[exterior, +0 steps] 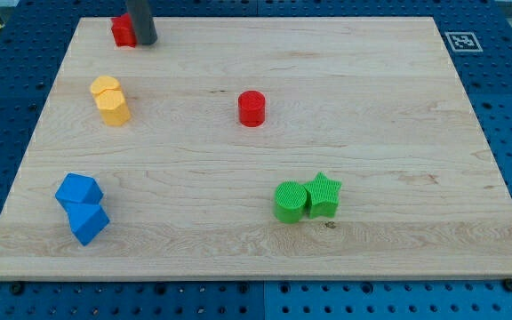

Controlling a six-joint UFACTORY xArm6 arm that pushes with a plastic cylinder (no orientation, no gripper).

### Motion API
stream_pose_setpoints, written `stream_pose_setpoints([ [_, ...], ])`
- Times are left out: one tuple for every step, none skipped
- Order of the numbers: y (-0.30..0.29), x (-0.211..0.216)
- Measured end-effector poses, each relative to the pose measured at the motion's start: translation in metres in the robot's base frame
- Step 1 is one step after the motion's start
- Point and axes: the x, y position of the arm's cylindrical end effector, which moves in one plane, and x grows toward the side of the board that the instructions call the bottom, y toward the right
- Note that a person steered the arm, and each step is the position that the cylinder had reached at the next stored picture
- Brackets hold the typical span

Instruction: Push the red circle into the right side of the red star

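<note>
Red circle (pixel 252 108) standing alone near the middle of the surface (pixel 372 98), a little toward the view's top, well apart from every other block. Red star (pixel 123 30) far away at the view's top left, close to the edge, partly hidden. My tip (pixel 146 41) touching or just beside the star's right side, so well apart from the circle; no hand on this rod, nothing to open or close. Probably needs to go around to the circle's right side, then push leftward and up. Elsewhere: two yellow blocks (pixel 110 100) at left, two blue blocks (pixel 82 207) at bottom left, green circle (pixel 290 201) touching green star (pixel 324 194).
</note>
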Motion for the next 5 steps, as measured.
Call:
stream_pose_setpoints([
  [0.060, 0.018],
  [0.125, 0.049],
  [0.177, 0.081],
  [0.203, 0.111],
  [0.203, 0.146],
])
